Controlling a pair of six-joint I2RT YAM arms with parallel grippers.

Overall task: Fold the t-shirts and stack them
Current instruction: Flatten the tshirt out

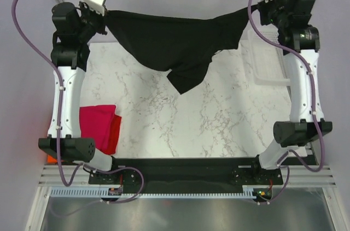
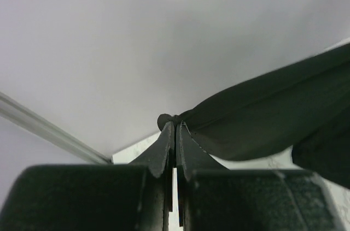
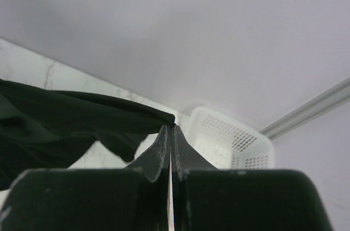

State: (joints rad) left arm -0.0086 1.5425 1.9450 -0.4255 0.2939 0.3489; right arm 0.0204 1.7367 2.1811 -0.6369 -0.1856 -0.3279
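The folded shirts (image 1: 101,124) at the counter's left edge are partly covered by the left arm (image 1: 66,100); the basket (image 1: 265,64) at the right edge, by the right arm (image 1: 302,89).

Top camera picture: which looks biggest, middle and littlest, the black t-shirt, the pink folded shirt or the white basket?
1. black t-shirt: clearly the biggest, stretched wide in the air between the grippers.
2 and 3. white basket and pink folded shirt: they look about alike, and each is partly hidden, so I won't rank them.
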